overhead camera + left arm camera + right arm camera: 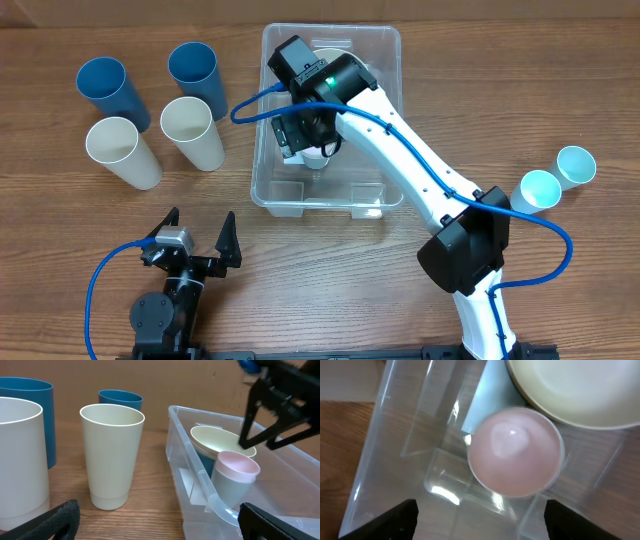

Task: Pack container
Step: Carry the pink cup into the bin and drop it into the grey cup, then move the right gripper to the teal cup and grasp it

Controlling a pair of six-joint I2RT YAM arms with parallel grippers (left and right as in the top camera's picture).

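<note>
Nearest, the left gripper (200, 218) sits at the near left, jaws spread, holding nothing. Mid-scene, the container (388, 50) holds one pink cup (514, 452), upright, and one cream bowl (570, 390) just beyond it. The right gripper (480, 504) hangs over the cup, jaws wide, gripping nothing.

Judged step: placing the cup. Any lift should go straight up, clear of cup rim, bowl and wall.

Outside: two cream cups (190, 128) and two dark blue cups (105, 85) on the left; two pale blue cups (540, 188) on the right.

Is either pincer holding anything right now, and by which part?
Nothing is held. The right pincer hangs open above the pink cup inside the container; the left pincer is open and empty.
</note>
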